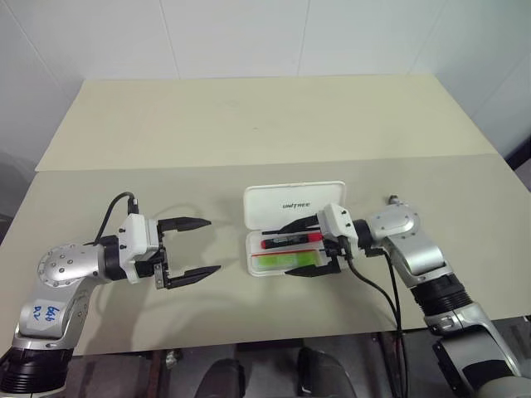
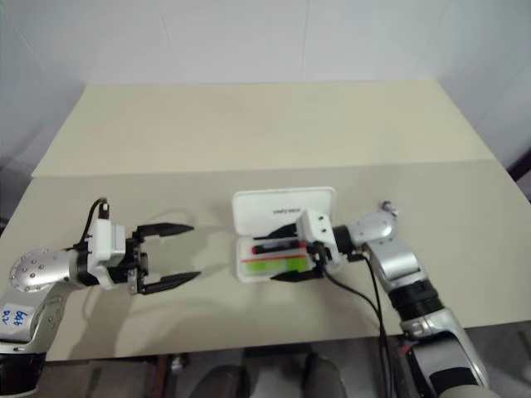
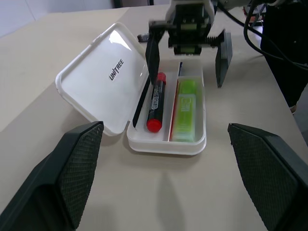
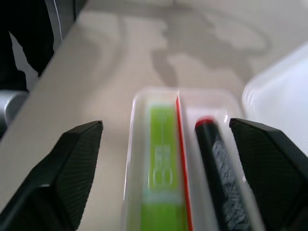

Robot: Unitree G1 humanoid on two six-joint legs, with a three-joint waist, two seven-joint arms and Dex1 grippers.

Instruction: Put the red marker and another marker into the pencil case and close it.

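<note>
The white pencil case (image 1: pixel 294 203) lies open in the middle of the table, its lid folded flat toward the far side. The red marker (image 1: pixel 290 241) lies in the tray's far compartment, and a flat lime-green item in the near one. My right gripper (image 1: pixel 288 249) is open just above the tray's right end, one finger on each side, holding nothing. In the left wrist view the red marker (image 3: pixel 156 102) and the lime-green item lie side by side. My left gripper (image 1: pixel 212 245) is open and empty, a short way left of the case, pointing at it.
A thin red stick (image 3: pixel 174 108) lies between the red marker and the lime-green item in the tray. A black cable (image 1: pixel 377 286) hangs from my right wrist over the table's near edge. The beige tabletop (image 1: pixel 265 124) stretches beyond the case, with a seam across it.
</note>
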